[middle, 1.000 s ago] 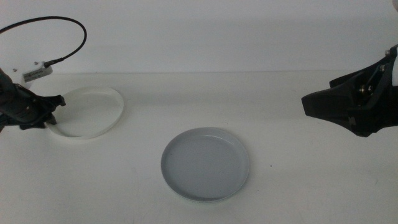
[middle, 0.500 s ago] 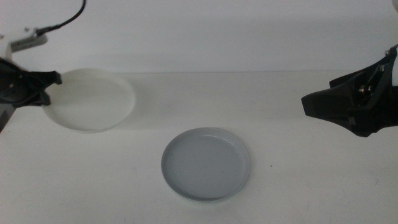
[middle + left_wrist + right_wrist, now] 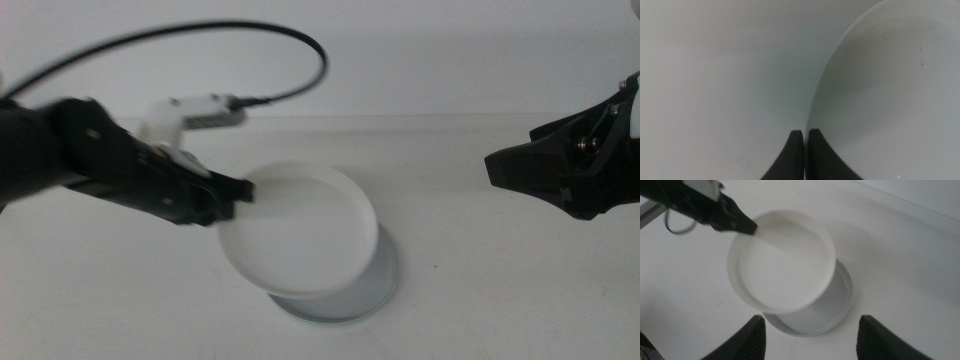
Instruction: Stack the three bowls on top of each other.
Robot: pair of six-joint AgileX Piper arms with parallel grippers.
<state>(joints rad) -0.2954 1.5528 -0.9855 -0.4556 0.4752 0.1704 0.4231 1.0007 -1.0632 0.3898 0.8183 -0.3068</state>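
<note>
Nearest, toward the front of the white table [image 3: 120,310], the light grey bowl [image 3: 375,290] sits flat on the surface, only a crescent of its rim and floor showing. Above it, overlapping most of it, hangs the white bowl [image 3: 300,235], tilted a little and clear of the tabletop, casting a soft shadow into the grey dish. In the right wrist view the same pair shows from above: white bowl [image 3: 785,267] over the grey one [image 3: 837,307], offset so the grey rim peeks out on one side.

The left gripper [image 3: 240,192] comes in from the left, its dark jaws pinched tight on the white bowl's rim; in its own wrist view the two jaws [image 3: 803,150] meet nearly edge to edge with the thin rim [image 3: 815,100] between them. A black cable [image 3: 290,40] loops up from the white camera block [image 3: 195,112] on that arm.

The right gripper [image 3: 520,170] hangs at the right edge, well apart from both bowls, its jaws spread wide and holding nothing, as its wrist view [image 3: 810,330] confirms.

Farther back, the plain matte tabletop runs to a pale bare wall [image 3: 450,50]. The third, mint green bowl is not in any view.
</note>
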